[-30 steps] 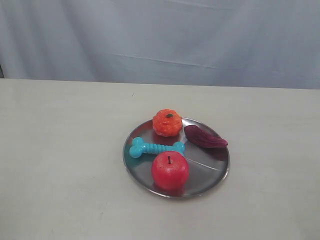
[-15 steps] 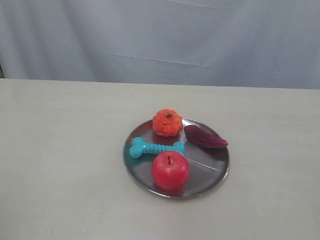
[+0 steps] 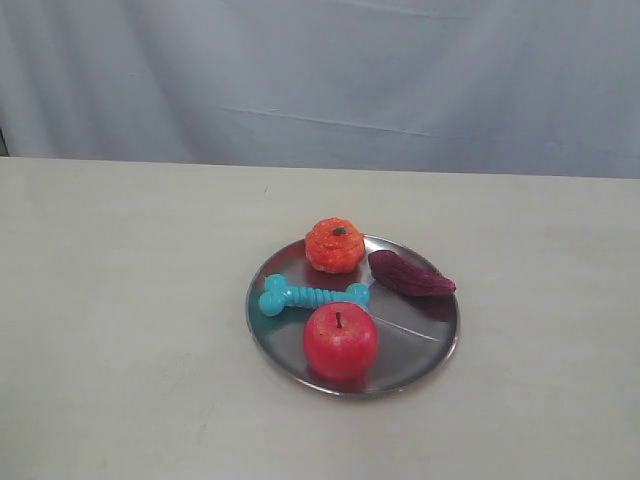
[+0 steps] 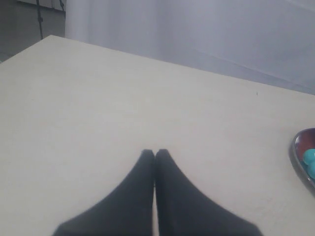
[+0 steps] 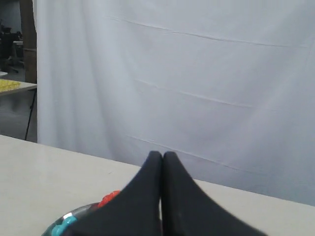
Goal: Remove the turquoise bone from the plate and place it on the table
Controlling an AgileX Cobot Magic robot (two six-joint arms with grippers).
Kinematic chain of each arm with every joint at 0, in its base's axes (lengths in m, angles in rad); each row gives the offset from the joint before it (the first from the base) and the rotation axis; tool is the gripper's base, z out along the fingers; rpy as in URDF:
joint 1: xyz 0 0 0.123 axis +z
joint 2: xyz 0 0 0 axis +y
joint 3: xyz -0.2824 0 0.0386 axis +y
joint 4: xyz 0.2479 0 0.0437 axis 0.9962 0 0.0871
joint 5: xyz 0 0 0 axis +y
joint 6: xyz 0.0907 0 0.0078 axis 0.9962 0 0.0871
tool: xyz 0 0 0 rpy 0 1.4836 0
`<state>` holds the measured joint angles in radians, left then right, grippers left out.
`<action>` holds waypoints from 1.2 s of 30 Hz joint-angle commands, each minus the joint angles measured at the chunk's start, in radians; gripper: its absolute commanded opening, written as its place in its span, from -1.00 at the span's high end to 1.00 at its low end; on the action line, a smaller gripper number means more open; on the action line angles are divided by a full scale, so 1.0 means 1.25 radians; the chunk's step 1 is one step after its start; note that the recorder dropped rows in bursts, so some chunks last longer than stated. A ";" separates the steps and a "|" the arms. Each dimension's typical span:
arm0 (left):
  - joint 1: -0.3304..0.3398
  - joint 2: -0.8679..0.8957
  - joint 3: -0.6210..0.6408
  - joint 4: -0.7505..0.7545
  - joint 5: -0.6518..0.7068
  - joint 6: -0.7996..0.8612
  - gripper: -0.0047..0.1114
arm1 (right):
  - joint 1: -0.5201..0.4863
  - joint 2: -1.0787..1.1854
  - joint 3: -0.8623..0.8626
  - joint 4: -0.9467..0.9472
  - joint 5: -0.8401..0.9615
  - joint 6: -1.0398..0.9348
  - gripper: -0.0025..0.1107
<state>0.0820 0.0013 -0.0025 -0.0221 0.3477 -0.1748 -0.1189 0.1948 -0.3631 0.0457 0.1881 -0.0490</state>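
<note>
The turquoise bone (image 3: 311,296) lies across the left half of the round silver plate (image 3: 425,350), which rests on the cream table (image 3: 120,300). Neither gripper shows in the exterior view. In the left wrist view my left gripper (image 4: 155,152) is shut and empty over bare table, with the plate's rim (image 4: 298,162) and a bit of the bone (image 4: 309,158) at the picture's edge. My right gripper (image 5: 162,155) is shut and empty too; past its fingers peek a bit of the bone (image 5: 63,226) and the plate's rim (image 5: 74,214).
On the plate with the bone sit an orange pumpkin toy (image 3: 335,245), a red apple (image 3: 340,340) and a dark purple toy (image 3: 410,273). A pale grey curtain (image 3: 320,80) hangs behind the table's far edge.
</note>
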 commanded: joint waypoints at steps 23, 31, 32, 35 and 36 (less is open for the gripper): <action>0.001 -0.001 0.002 0.000 -0.004 -0.002 0.92 | 0.220 0.986 -0.896 0.090 0.735 -0.322 0.96; 0.001 -0.001 0.002 0.000 -0.004 -0.002 0.92 | 0.220 1.267 -1.044 0.088 0.726 -0.487 0.96; 0.001 -0.001 0.002 0.000 -0.004 -0.002 0.92 | 0.220 1.299 -1.044 0.088 0.703 -0.507 0.96; 0.001 -0.001 0.002 0.000 -0.004 -0.002 0.92 | 0.220 1.353 -1.044 0.088 0.656 -0.551 0.96; 0.001 -0.001 0.002 0.000 -0.004 -0.002 0.92 | 0.220 1.366 -1.044 0.088 0.645 -0.567 0.96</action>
<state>0.0820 0.0013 -0.0025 -0.0221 0.3477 -0.1748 0.1557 1.8572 -1.6601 0.1600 1.0443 -0.6969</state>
